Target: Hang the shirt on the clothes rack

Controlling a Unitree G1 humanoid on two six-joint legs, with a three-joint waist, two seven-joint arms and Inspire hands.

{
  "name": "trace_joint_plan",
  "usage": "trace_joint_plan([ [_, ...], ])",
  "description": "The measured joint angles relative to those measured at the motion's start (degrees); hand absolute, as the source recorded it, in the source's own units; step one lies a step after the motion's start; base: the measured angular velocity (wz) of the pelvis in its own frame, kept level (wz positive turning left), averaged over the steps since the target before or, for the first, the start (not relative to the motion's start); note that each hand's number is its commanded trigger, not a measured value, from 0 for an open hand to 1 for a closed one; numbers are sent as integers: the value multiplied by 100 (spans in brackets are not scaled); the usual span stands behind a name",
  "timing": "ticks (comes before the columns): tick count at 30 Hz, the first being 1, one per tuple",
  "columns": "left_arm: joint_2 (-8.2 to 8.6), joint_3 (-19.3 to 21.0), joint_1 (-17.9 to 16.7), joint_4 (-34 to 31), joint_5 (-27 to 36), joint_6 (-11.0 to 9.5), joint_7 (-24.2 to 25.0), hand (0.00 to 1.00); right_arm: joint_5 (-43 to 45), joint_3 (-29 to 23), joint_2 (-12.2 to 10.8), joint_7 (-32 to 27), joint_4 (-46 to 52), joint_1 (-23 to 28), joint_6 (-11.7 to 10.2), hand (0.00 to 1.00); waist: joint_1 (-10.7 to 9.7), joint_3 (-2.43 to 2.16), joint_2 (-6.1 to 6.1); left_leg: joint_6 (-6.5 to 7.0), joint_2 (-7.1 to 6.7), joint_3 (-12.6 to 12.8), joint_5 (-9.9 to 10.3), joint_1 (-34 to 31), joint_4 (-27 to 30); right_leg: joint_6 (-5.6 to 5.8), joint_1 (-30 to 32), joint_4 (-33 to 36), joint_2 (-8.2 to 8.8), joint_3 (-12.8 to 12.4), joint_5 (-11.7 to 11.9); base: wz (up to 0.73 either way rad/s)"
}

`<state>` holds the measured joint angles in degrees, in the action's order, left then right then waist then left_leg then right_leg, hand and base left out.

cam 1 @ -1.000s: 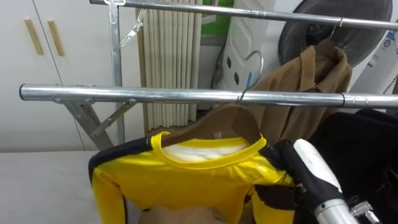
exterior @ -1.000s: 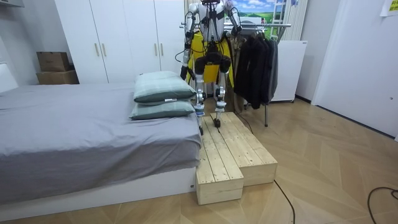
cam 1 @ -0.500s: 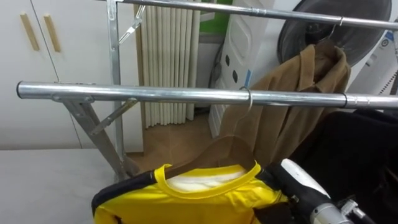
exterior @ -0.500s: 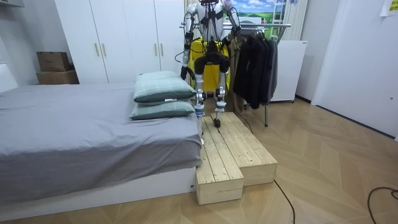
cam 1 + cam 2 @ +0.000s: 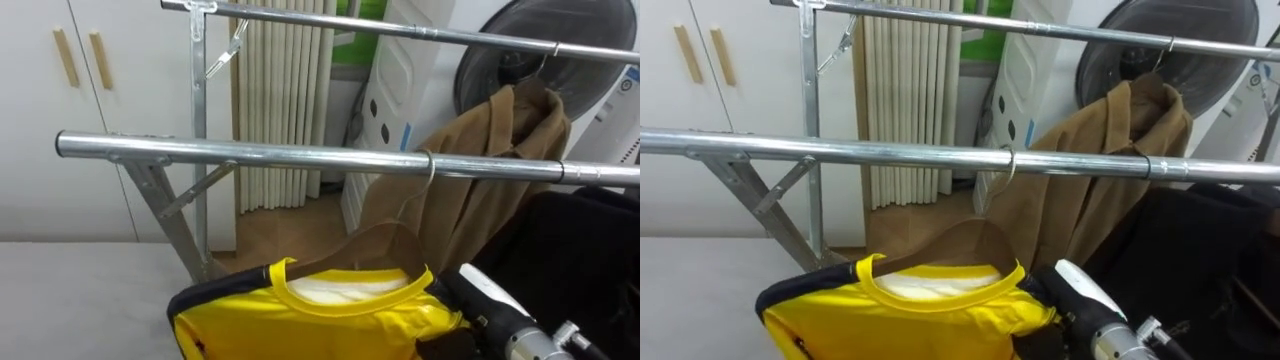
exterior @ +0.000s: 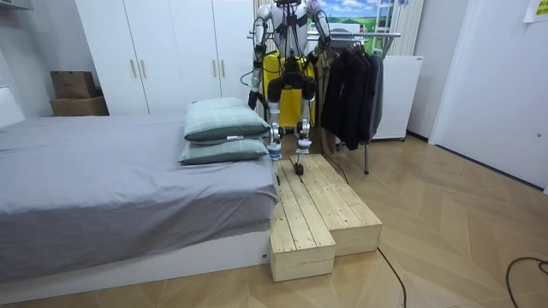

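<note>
Yellow shirt [image 5: 330,320]: light, soft, slippery. Handle by its hanger [image 5: 375,245], hooked over the rail [image 5: 300,155]. Right hand [image 5: 448,330], at 4 o'clock: fingers' state cannot be told.

The right forearm [image 5: 492,296] has a glossy white rounded shell over black casing, ending in a silver metal wrist; the hips are black, the shins silvery.

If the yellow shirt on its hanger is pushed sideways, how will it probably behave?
Probably floppy: the yellow shirt drapes in shiny folds, so perhaps slippery too. Its hanger hook sits over the smooth metal rail, so a push would likely slide and swing it.
</note>
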<state>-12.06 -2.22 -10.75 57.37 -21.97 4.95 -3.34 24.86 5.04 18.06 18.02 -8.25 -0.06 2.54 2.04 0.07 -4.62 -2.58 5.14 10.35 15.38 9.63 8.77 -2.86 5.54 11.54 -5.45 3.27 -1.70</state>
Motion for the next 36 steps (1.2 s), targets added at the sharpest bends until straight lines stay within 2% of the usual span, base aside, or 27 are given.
trace_joint_plan([
  [2, 0, -1, -13, 10, 2, 0, -3, 0, 26, -2, -77, -101, -60, 0, -1, 100, 1, 3, 4, 0, 1, 0, 0, 0, 1, 0, -2, 1, -4, 0, -1, 0],
  [3, 1, -2, -14, 10, 3, 1, -3, 0, 26, -2, -97, -115, -64, 0, -1, 75, 1, 4, 5, 0, 2, 0, 0, 0, 0, 0, -2, 2, -6, 1, -1, 0],
  [4, 2, -2, -14, 12, 2, 1, -3, 0, 25, -1, -117, -124, -68, 0, -1, 59, 1, 6, 7, 0, 3, -1, 0, 0, 0, 0, -2, 2, -8, 3, -1, 0],
  [5, 2, 0, -15, 12, 0, 1, -3, 0, 25, -1, -126, -132, -69, 0, -1, 24, 1, 7, 9, 0, 5, -4, 1, 0, -3, 0, -2, 3, -12, 4, -1, 0],
  [6, 2, 0, -16, 13, 0, 2, -3, 0, 25, -1, -133, -144, -69, 0, -1, 5, 1, 7, 8, 0, 6, -5, 1, 0, -5, 0, -2, 3, -14, 4, -1, 0],
  [7, 2, 0, -18, 13, 0, 2, -3, 0, 25, -1, -149, -176, -69, 0, 0, 0, 1, 7, 8, 0, 8, -7, 2, -1, -8, 0, -2, 3, -17, 4, -1, 0],
  [17, 10, 0, -13, 125, -4, 68, 1, 0, 45, -28, -232, -410, -68, -60, 6, 0, -26, -1, -3, 0, 8, -24, 3, -3, -16, 0, -4, 8, -2, 22, -1, 0],
  [33, 68, -1, -30, 236, -8, 147, -16, 0, -114, -196, -313, -415, -24, -59, 13, 0, -51, 8, 28, 0, 20, -24, 2, 29, -1, -2, -42, 14, -21, 3, -2, 0],
  [36, 71, -1, -27, 233, -8, 178, 13, 0, -141, -198, -312, -410, 101, -59, 83, 0, -66, 10, 51, 0, 25, -24, 2, 28, -2, -2, -41, 13, -24, 5, -2, 0],
])
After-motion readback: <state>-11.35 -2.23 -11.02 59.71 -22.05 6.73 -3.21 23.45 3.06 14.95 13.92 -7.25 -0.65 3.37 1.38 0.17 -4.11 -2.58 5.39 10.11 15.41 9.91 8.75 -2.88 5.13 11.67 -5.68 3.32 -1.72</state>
